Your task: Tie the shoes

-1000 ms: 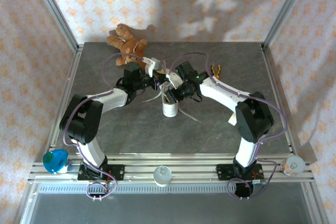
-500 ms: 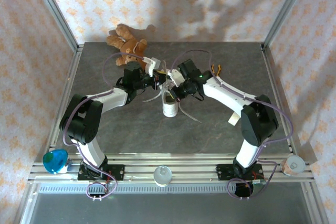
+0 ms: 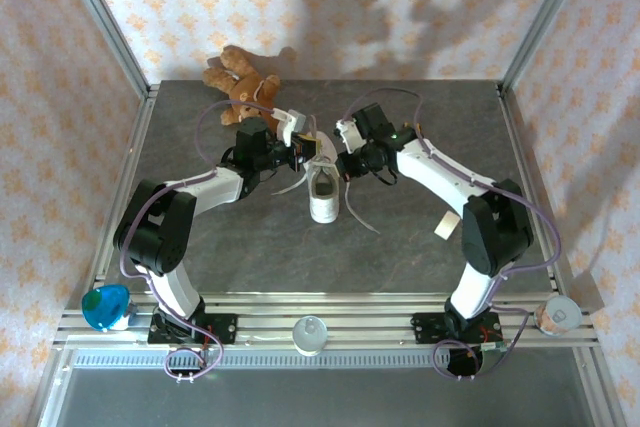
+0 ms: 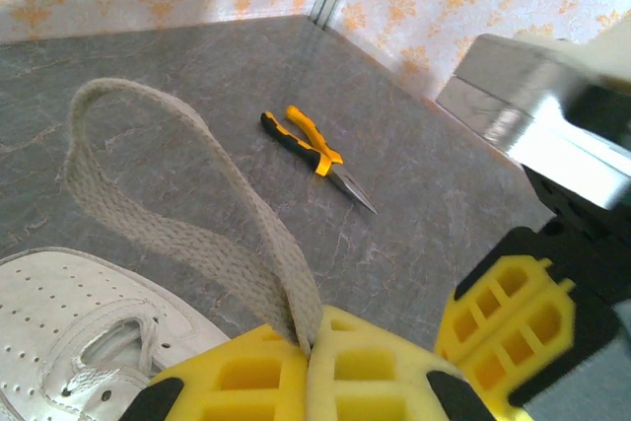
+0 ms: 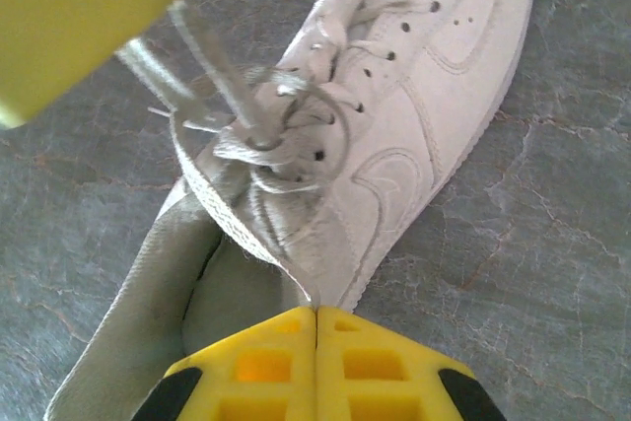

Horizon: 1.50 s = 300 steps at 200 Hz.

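A small white sneaker (image 3: 322, 192) lies mid-table, toe toward the back. My left gripper (image 3: 304, 153) hovers at its far left, shut on a loop of white lace (image 4: 187, 234) that arches up over the table; its closed yellow pads (image 4: 246, 372) pinch the lace. My right gripper (image 3: 347, 160) is at the shoe's far right, shut on a lace strand (image 5: 232, 224) that runs from the tangle over the eyelets (image 5: 271, 145) down to its jaws (image 5: 315, 315). The sneaker's perforated toe (image 5: 444, 7) points away in the right wrist view. A loose lace end (image 3: 360, 217) trails right.
A brown teddy bear (image 3: 238, 82) lies at the back left. Yellow-handled pliers (image 3: 411, 132) rest at the back right, also on the table (image 4: 311, 150). A small white piece (image 3: 444, 226) sits by the right arm. A blue object (image 3: 105, 307) and a tape roll (image 3: 558, 315) are on the front rail.
My right gripper has pulled back and to the right with its lace. The sneaker has stayed in place. The left gripper has barely moved.
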Each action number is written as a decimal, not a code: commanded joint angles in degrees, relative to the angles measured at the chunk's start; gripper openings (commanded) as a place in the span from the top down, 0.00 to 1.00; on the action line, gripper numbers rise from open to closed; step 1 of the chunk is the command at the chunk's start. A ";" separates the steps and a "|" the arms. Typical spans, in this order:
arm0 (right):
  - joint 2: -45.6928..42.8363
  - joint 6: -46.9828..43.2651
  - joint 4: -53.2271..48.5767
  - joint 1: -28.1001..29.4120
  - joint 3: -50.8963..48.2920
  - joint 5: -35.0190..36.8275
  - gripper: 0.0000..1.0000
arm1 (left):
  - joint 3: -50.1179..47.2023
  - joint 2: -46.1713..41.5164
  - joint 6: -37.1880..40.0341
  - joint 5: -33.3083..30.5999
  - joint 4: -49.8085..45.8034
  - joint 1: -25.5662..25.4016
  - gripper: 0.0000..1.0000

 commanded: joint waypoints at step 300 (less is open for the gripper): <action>14.48 29.59 5.63 -5.87 11.22 -18.16 0.52 | -8.41 -3.87 -3.59 -3.29 9.13 -1.03 1.00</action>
